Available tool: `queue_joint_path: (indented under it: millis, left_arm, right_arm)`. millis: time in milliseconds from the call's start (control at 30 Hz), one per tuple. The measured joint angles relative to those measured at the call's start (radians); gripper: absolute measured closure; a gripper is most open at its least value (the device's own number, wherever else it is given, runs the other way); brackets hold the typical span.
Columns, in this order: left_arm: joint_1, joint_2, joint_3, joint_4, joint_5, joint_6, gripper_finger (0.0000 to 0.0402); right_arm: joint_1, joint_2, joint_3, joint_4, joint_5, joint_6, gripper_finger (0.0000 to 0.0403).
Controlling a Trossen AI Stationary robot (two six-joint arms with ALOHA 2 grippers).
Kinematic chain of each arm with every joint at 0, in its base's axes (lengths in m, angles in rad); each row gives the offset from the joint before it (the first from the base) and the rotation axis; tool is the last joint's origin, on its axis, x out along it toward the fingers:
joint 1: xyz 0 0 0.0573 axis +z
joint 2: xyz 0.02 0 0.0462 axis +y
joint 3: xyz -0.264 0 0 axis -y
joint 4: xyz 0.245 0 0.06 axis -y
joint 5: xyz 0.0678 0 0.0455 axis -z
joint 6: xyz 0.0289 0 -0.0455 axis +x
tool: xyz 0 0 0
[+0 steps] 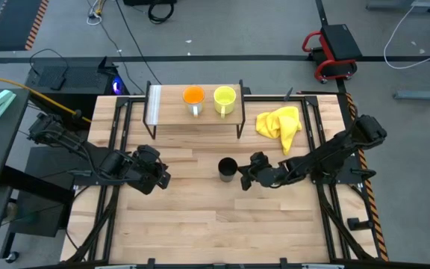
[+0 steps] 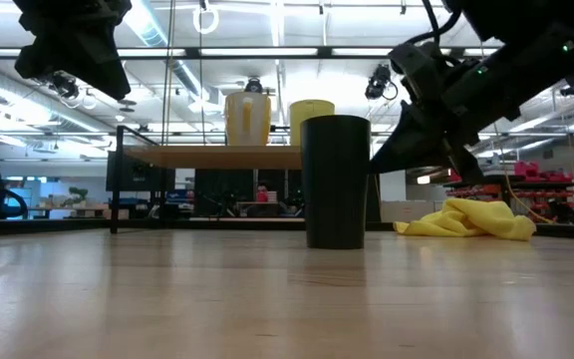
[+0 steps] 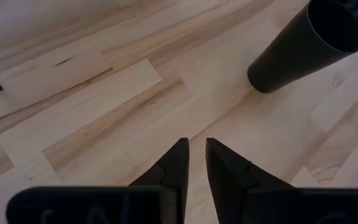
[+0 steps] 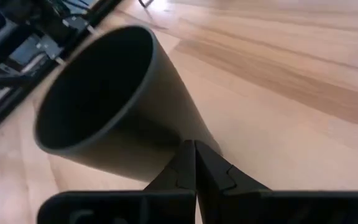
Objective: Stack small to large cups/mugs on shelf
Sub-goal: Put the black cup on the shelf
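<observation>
The black cup [image 1: 228,169] stands upright on the bare table [image 1: 200,224], just below the middle of the high view; it is a plain, matte, handleless cone, wider at the mouth than at the foot, its hollow dark inside; in the low view [image 2: 335,180] it rises centre frame in front of the shelf. The shelf [image 1: 159,104] sits at the upper centre of the high view, a low rectangle with a pale wooden top on thin black metal legs; on it stand the orange-inside mug [image 1: 193,96] and, just to its right, the yellow-green mug [image 1: 225,98], both round and smooth, each with a small handle, close but apart. A crumpled yellow cloth [image 1: 280,123] lies in soft folds to the right of the shelf.

The right hand [image 1: 245,178] hangs just to the right of the black cup, its two dark tapered fingers clenched tip to tip on nothing; in its wrist view [image 4: 194,149] the points meet right beside the cup's wall [image 4: 123,112]; whether they touch it cannot be told. The left hand [image 1: 160,178] waits at the left centre, well apart from the cup, its fingers [image 3: 179,155] parted by a narrow gap and empty above the light, streaky planks.
</observation>
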Motion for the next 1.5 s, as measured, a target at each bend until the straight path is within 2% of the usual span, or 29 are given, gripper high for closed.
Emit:
queue_joint_path:
  millis: [267, 633, 967, 1267, 1500]
  left_arm:
    - [0.000, 0.000, 0.000, -0.005, -0.003, -0.002, 0.0326]
    - [0.000, 0.000, 0.000, -0.005, -0.004, -0.011, 0.0326]
    - [0.000, 0.000, 0.000, -0.023, -0.004, -0.011, 0.0326]
    - [0.000, 0.000, 0.000, -0.043, -0.004, -0.011, 0.0319]
    - [0.000, 0.000, 0.000, -0.044, 0.010, -0.011, 0.0322]
  right_arm:
    - [-0.026, 0.086, 0.043, 0.056, -0.087, -0.052, 0.0402]
    - [-0.096, 0.301, 0.297, 0.058, -0.208, -0.189, 0.0402]
    - [-0.161, 0.418, 0.489, 0.056, -0.334, -0.292, 0.0402]
    - [-0.167, 0.492, 0.581, 0.054, -0.387, -0.302, 0.0402]
    - [-0.167, 0.502, 0.593, 0.051, -0.396, -0.302, 0.0401]
